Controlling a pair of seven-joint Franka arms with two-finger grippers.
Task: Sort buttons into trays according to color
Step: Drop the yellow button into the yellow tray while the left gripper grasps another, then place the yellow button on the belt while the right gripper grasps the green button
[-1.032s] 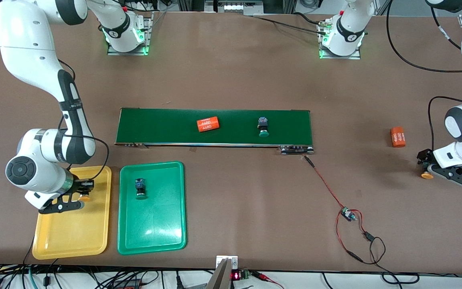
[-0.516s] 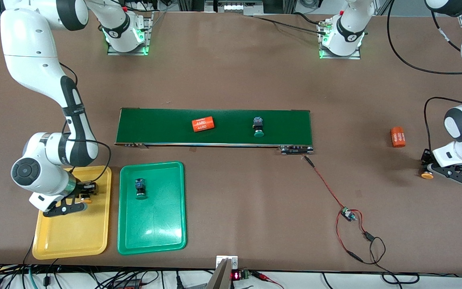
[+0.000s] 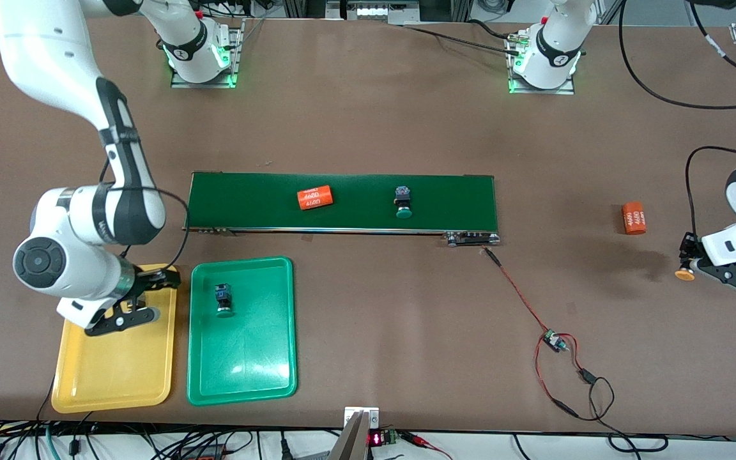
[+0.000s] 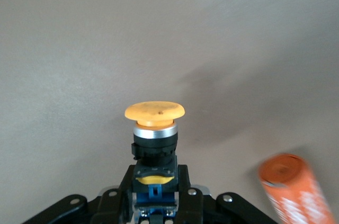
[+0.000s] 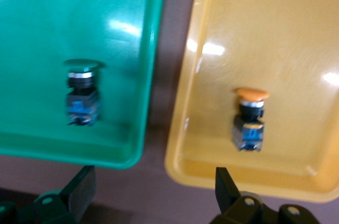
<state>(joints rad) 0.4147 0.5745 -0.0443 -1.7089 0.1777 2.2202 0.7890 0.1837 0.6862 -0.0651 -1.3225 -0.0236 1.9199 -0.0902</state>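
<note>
Now | left hand (image 4: pixel 153 203) pinches round-capped yellow button (image 4: pixel 154 112) | right hand (image 5: pixel 153 192) spread over glossy yellow tray (image 3: pixel 112 370)

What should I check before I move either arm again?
1. Left end effector shut on the held yellow button: ok.
2. Held yellow button lifted off the table: ok.
3. Right end effector open over the yellow tray, apart from the placed yellow button lying in it: ok.
4. Sorted green button lies in the green tray: ok.
5. Last green button sorted: not ok, it is on the conveyor belt, near an orange cylinder.
</note>
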